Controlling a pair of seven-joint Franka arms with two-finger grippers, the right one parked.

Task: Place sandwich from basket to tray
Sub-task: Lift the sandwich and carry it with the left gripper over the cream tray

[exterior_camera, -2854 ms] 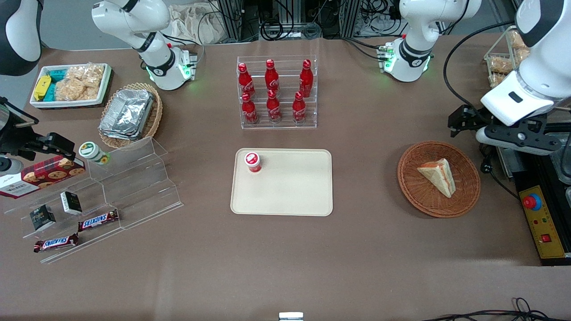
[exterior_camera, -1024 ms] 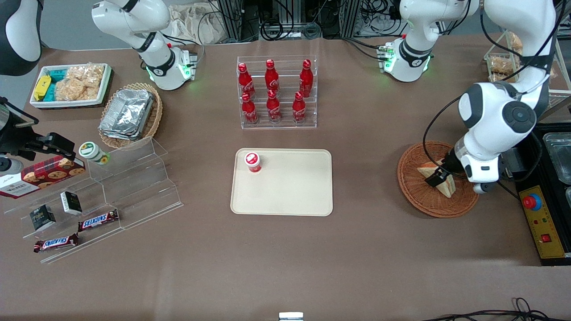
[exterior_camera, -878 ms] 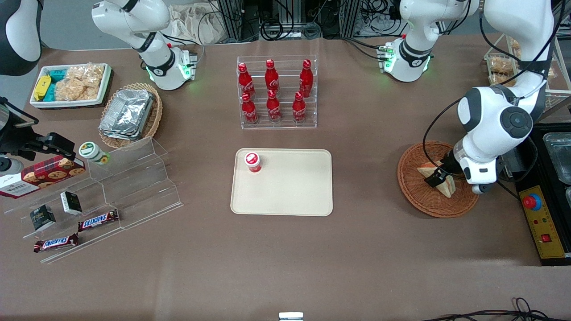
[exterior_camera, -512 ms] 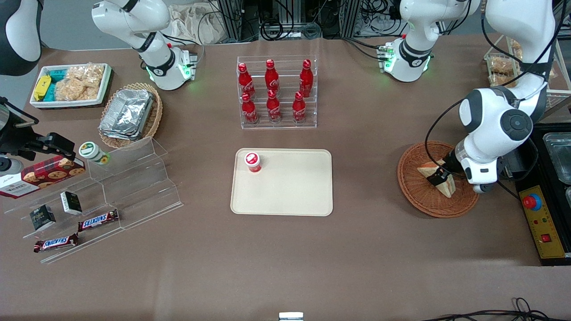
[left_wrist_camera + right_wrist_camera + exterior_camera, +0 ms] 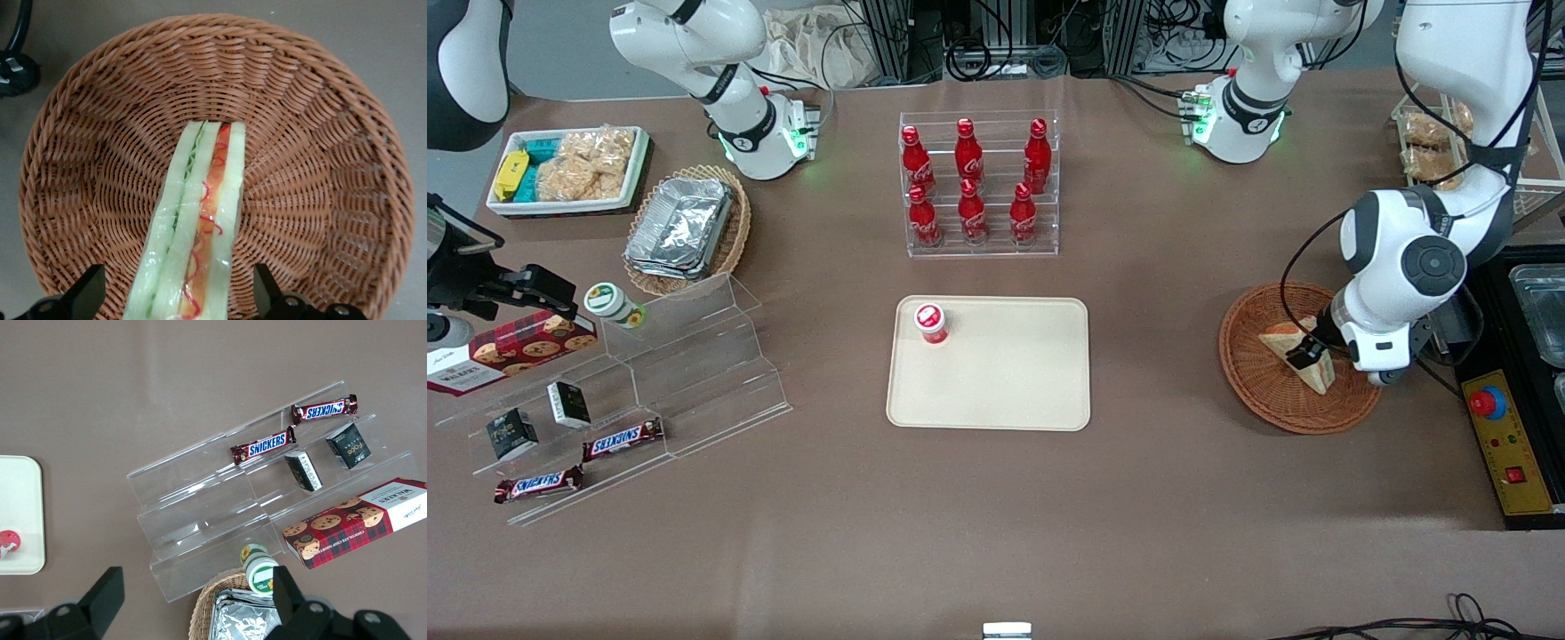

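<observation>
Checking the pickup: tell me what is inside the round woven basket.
The basket holds the sandwich, standing on edge with its filling layers up. The pincer is open, one finger on each side of it. The weave under the sandwich is covered.

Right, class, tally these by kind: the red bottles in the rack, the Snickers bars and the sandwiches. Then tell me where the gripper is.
Red bottles: 6
Snickers bars: 2
Sandwich: 1
Total: 9
The gripper is open, straddling the sandwich in the basket.
</observation>
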